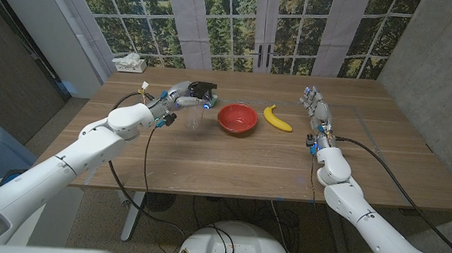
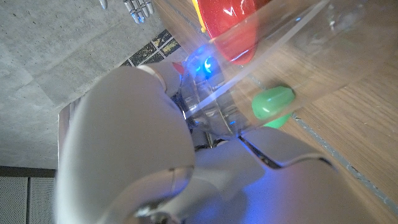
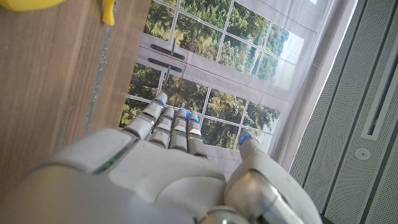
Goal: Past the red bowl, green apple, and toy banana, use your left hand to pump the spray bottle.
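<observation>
Between the curled fingers of the left hand point(image 1: 182, 97) stands the clear spray bottle point(image 1: 195, 118), gripped near its dark head, just left of the red bowl point(image 1: 237, 118). The reach for the bottle looks finished; the pumping itself is, by my reading, what remains, and whether the trigger is pressed I cannot tell. From the left wrist, the bottle's clear wall point(image 2: 280, 46) crosses close before the hand, with the green apple point(image 2: 272, 102) just beyond the fingers, blurred and partly covered. Well off to the side, the right hand point(image 1: 317, 106) waits, fingers straight together and holding nothing.
</observation>
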Available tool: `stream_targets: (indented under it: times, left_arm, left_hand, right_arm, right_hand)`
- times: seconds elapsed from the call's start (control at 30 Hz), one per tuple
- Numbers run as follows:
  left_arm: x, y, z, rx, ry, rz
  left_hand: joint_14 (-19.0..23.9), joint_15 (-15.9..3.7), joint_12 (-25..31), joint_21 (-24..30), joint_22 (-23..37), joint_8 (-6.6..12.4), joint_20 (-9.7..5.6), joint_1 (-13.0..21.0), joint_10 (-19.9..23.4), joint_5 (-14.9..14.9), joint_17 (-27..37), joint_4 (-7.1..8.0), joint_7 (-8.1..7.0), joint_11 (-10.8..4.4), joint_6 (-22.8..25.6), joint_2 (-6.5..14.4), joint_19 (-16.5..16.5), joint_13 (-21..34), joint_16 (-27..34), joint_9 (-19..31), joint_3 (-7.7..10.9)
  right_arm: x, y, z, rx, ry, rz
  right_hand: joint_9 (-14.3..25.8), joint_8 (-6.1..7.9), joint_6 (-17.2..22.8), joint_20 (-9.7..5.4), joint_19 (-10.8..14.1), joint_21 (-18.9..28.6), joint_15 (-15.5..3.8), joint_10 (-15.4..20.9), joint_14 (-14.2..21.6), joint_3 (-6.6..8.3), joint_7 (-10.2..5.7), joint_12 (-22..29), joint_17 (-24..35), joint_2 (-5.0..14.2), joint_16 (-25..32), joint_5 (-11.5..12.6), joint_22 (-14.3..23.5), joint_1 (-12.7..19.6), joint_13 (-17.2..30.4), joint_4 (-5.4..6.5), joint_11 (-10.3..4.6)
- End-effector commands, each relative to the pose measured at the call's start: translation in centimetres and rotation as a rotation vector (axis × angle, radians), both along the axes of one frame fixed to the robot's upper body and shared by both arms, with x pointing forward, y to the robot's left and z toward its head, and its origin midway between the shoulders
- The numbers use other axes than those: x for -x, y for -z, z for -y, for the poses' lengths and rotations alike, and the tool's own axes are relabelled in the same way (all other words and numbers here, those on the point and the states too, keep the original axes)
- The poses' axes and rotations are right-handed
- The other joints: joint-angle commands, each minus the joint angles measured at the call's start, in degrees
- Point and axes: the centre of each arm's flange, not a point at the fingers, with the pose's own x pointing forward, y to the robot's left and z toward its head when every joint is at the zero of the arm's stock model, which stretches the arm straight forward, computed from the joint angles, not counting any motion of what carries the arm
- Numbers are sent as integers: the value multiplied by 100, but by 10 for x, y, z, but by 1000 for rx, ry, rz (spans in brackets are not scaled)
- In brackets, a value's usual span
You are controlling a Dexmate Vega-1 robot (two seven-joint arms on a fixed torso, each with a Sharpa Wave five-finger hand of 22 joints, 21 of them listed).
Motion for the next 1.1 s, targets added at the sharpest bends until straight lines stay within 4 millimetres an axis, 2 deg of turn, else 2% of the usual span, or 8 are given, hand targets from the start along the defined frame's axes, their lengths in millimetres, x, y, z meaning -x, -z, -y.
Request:
stream_targets:
  times: [0.03, 0.37, 1.1]
  left_arm:
    - [-12, -12, -2, -6, -20, 10]
    - [-21, -19, 3, -24, -21, 3]
    - [-36, -47, 32, -146, -44, -53]
  left_hand:
    - [-5, -783, 63, 43, 15, -11, 37, 1407, 43, -4, 2254, 19, -8, -28, 65, 1361, -6, 2, 1004, 32, -15]
    - [1, -765, 89, 49, 11, -14, 46, 1412, 47, -6, 2252, 19, -1, -22, 75, 1359, -4, 0, 1061, 50, -12]
    - [-34, -768, 139, 56, -9, -38, 52, 1427, 25, -7, 2168, -1, -1, -4, 84, 1352, 1, -19, 1144, 71, -1]
  right_arm:
    - [3, 1, 1, 8, 6, 13]
    - [4, 2, 5, 3, 10, 16]
    - [4, 6, 15, -16, 15, 16]
  right_hand:
    - [12, 16, 57, 0, 38, -9, -22, 37, 25, 15, -11, -10, -1, 65, 18, -5, 30, -30, -1, -43, -3]
    - [12, 14, 56, 1, 45, -21, -17, 46, 25, 18, -8, -7, -6, 62, 17, -6, 30, -34, -2, -48, -7]
    - [12, 15, 61, -3, 54, -40, -20, 40, 33, 23, -6, -12, -12, 60, 20, -7, 30, -44, -2, -54, -2]
